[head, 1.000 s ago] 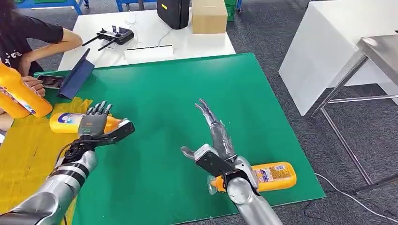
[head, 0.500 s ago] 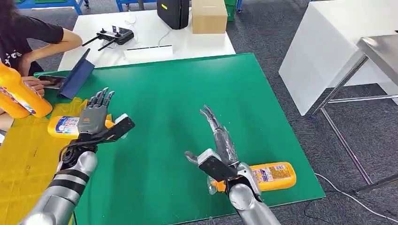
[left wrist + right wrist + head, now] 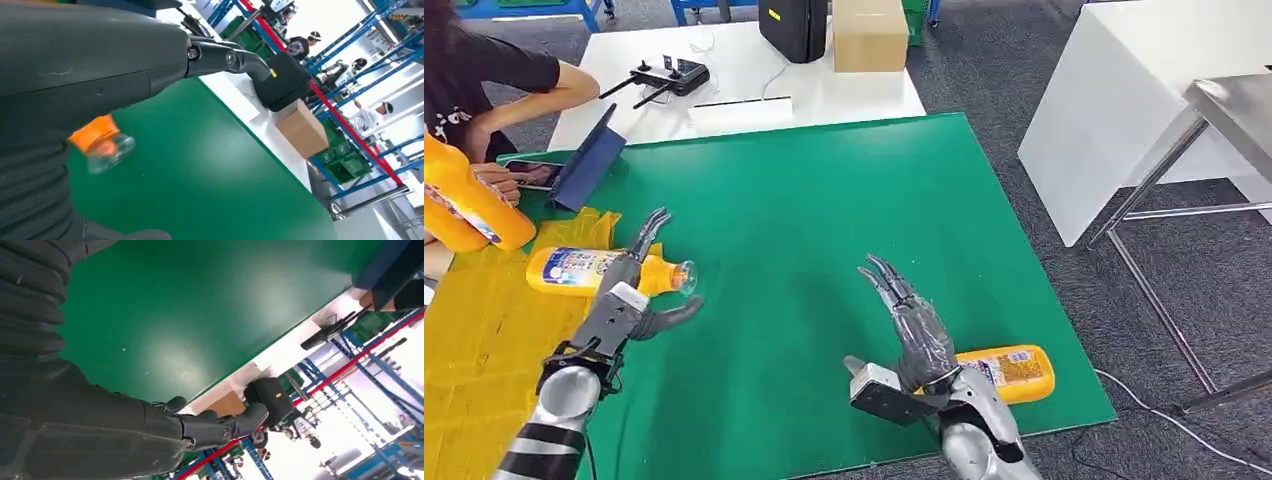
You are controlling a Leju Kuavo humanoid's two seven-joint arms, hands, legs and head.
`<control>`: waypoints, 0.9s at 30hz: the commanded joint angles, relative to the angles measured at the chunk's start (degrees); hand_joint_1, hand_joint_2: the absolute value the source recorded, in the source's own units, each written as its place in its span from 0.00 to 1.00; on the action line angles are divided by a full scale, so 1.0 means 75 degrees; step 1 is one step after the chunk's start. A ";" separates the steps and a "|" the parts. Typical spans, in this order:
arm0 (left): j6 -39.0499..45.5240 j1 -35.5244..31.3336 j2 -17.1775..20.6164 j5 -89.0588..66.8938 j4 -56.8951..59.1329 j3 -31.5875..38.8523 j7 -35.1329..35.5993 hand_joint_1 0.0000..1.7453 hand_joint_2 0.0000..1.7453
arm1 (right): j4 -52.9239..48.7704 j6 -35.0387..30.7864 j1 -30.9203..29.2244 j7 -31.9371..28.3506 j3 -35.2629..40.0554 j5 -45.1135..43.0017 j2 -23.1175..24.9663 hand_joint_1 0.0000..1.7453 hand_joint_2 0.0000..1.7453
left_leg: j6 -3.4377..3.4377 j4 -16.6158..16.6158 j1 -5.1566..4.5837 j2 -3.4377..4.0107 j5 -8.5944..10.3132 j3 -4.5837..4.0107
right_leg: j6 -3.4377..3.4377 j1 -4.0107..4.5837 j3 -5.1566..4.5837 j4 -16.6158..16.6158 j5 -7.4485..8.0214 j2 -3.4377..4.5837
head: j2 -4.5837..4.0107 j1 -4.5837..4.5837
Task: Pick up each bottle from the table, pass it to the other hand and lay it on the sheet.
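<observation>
Spreading their dark fingers apart, the left hand and right hand both hover empty over the green table mat. Four orange plastic bottles are counted: one with a clear cap lying on the yellow sheet, one beside the right hand, two by a person.

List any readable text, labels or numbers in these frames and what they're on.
None can be read.
Bottle on the yellow sheet: blue and white label, print blurred.
Bottle by the right hand: label print too small.
Bottles by the person: labels blurred.
Black case: yellow sticker, illegible.
</observation>
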 commanded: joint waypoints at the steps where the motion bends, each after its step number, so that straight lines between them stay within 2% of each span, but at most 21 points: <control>1: -0.0423 -0.0017 -0.0348 0.0809 0.0217 0.0399 -0.0252 0.00 1.00 | -0.0512 0.1260 0.0035 -0.0657 0.0480 -0.1485 -0.1060 0.00 1.00 | -0.0012 0.0006 0.0016 -0.0029 -0.0009 0.0018 | -0.0004 0.0011 0.0025 -0.0002 -0.0007 0.0007 | 0.0000 0.0000; 5: -0.0789 0.0109 -0.0426 0.1661 0.0392 0.0619 -0.0514 0.00 1.00 | -0.1026 0.1241 0.0606 -0.0835 0.0287 -0.1367 -0.1691 0.00 1.00 | -0.0007 -0.0004 0.0012 -0.0049 -0.0006 0.0027 | 0.0001 0.0008 0.0039 -0.0012 -0.0012 -0.0017 | 0.0000 -0.0003; 10: -0.1016 0.0114 -0.0563 0.2032 0.0497 0.0530 -0.0415 0.00 1.00 | -0.1378 0.1358 0.0682 -0.0757 0.0208 -0.1091 -0.2374 0.00 1.00 | -0.0001 -0.0004 -0.0004 -0.0021 -0.0003 0.0013 | 0.0004 -0.0006 0.0017 -0.0002 -0.0007 -0.0006 | 0.0000 -0.0003; 16: -0.1033 0.0091 -0.0719 0.2380 0.0633 0.0508 -0.0416 0.00 1.00 | -0.1437 0.1243 0.1100 -0.0385 -0.0108 -0.0226 -0.3222 0.00 1.00 | -0.0002 0.0002 0.0000 -0.0057 -0.0011 0.0026 | 0.0002 -0.0004 0.0040 -0.0009 -0.0015 -0.0022 | 0.0000 -0.0003; 17: -0.0997 0.0147 -0.0722 0.2435 0.0577 0.0525 -0.0399 0.00 1.00 | -0.1373 0.0901 0.1222 -0.0001 -0.0292 0.0424 -0.3289 0.00 1.00 | -0.0001 0.0000 -0.0001 -0.0052 -0.0009 0.0021 | 0.0002 -0.0006 0.0036 -0.0011 -0.0012 -0.0022 | 0.0000 0.0000; 20: -0.0980 0.0209 -0.0720 0.2459 0.0514 0.0557 -0.0386 0.00 1.00 | -0.1313 0.0844 0.1230 0.0034 -0.0347 0.0541 -0.3286 0.00 1.00 | -0.0002 -0.0003 -0.0003 -0.0032 -0.0011 0.0022 | 0.0000 -0.0009 0.0031 -0.0011 -0.0009 -0.0005 | 0.0000 -0.0006; 22: -0.0960 0.0324 -0.0763 0.2633 0.0421 0.0688 -0.0315 0.00 1.00 | -0.1183 0.0679 0.1235 0.0377 -0.0398 0.0951 -0.3219 0.00 1.00 | 0.0000 -0.0005 -0.0007 -0.0024 -0.0007 0.0015 | 0.0000 -0.0013 0.0020 -0.0009 -0.0005 -0.0004 | 0.0000 -0.0003; 27: -0.0977 0.0425 -0.0726 0.2671 0.0419 0.0742 -0.0338 0.00 1.00 | -0.1169 0.0631 0.1359 0.0370 -0.0441 0.0968 -0.3273 0.00 1.00 | -0.0003 -0.0007 0.0000 -0.0023 -0.0011 0.0024 | -0.0002 -0.0005 0.0028 -0.0013 -0.0007 0.0002 | 0.0000 -0.0003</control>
